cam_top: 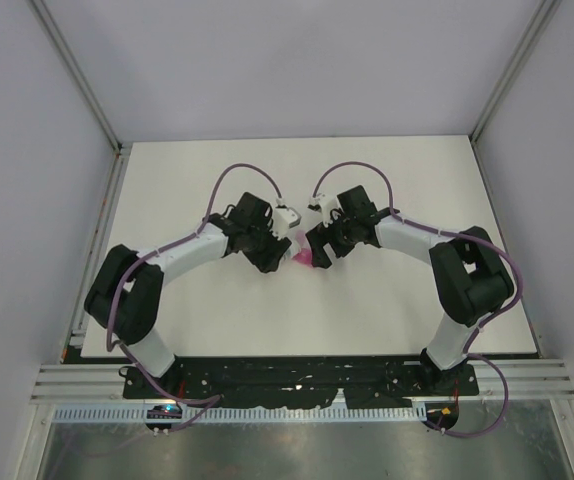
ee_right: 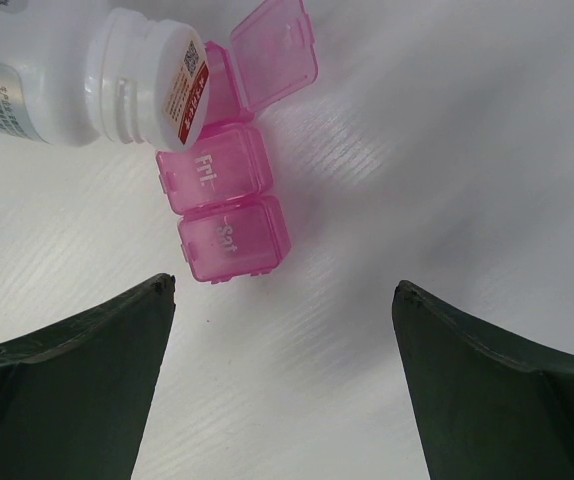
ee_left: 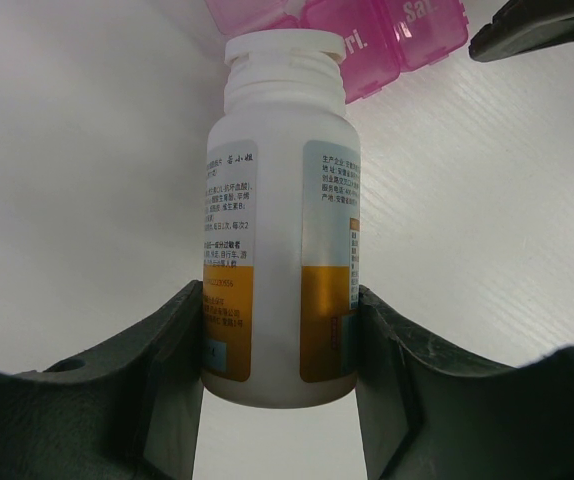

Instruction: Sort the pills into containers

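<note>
My left gripper is shut on a white bottle with an orange label, gripping it near its base. The bottle lies tilted, and its threaded neck points at the pink pill box. The box is a strip of joined compartments marked Fri and Sat, both closed. The one beyond Fri has its lid standing open, right at the bottle's mouth. My right gripper hangs open just short of the Sat end, holding nothing. No pills show. From above, both grippers meet over the box.
The white table lies under both arms, with grey walls on three sides. One finger of the right gripper pokes into the left wrist view beside the Sat end of the box.
</note>
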Controlling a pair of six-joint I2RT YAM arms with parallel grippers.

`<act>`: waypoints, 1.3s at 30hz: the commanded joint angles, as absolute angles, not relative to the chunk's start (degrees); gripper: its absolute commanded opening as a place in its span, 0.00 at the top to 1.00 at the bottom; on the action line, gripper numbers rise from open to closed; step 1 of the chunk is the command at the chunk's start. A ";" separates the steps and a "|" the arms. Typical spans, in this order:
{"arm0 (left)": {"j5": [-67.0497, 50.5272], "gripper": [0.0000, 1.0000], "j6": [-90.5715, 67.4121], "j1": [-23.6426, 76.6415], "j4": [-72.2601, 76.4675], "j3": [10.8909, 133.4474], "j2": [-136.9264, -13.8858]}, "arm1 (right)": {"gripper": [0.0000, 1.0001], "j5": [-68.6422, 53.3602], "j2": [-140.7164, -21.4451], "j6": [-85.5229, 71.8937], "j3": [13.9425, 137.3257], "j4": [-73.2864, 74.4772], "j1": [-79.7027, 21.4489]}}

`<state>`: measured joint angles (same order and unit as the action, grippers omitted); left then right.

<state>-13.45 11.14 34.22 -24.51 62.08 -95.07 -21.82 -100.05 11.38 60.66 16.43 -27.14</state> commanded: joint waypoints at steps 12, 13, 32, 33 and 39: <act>-13.01 1.00 12.13 34.80 -25.49 65.48 -95.27 | 0.07 -23.03 -100.11 10.72 63.02 16.44 -26.81; -12.92 1.00 12.13 34.80 -25.49 65.65 -95.19 | 0.07 -22.94 -100.11 10.72 63.02 16.44 -26.81; -12.04 1.00 12.48 34.89 -28.83 68.29 -96.33 | 0.07 -23.29 -100.46 10.64 63.19 16.61 -26.63; -11.95 1.00 12.57 34.81 -29.09 68.47 -96.50 | 0.07 -23.29 -100.46 10.72 63.19 16.61 -26.63; -11.69 1.00 12.66 34.98 -30.67 69.96 -97.12 | 0.07 -23.47 -100.55 10.72 63.19 16.70 -26.63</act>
<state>-12.29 11.60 34.57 -29.45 66.87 -96.66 -22.37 -100.18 11.38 60.88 16.95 -26.87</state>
